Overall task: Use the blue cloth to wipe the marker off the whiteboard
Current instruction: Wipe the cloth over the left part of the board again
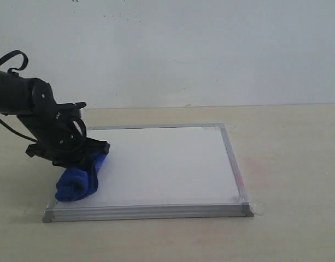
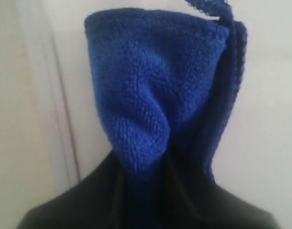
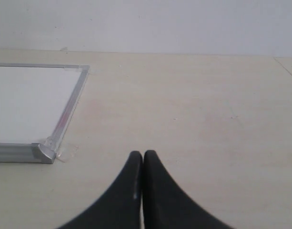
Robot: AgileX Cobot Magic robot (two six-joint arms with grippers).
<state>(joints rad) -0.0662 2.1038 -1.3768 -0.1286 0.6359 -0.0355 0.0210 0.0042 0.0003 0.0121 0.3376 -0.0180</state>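
Note:
The whiteboard (image 1: 167, 164) lies flat on the table, its white face showing no red marker lines in any view. The blue cloth (image 1: 80, 180) rests on the board's near left corner, and my left gripper (image 1: 86, 159) is shut on its upper end. In the left wrist view the blue cloth (image 2: 155, 90) fills the middle, pinched between the dark fingers (image 2: 88, 200). My right gripper (image 3: 143, 155) is shut on nothing, well above bare table beside the whiteboard's corner (image 3: 43, 151). It is out of the exterior view.
Clear tape tabs hold the board's corners, one at the near right (image 1: 258, 207). A pale wall (image 1: 183, 49) stands behind the table. Bare tabletop (image 1: 293, 153) lies to the right of the board.

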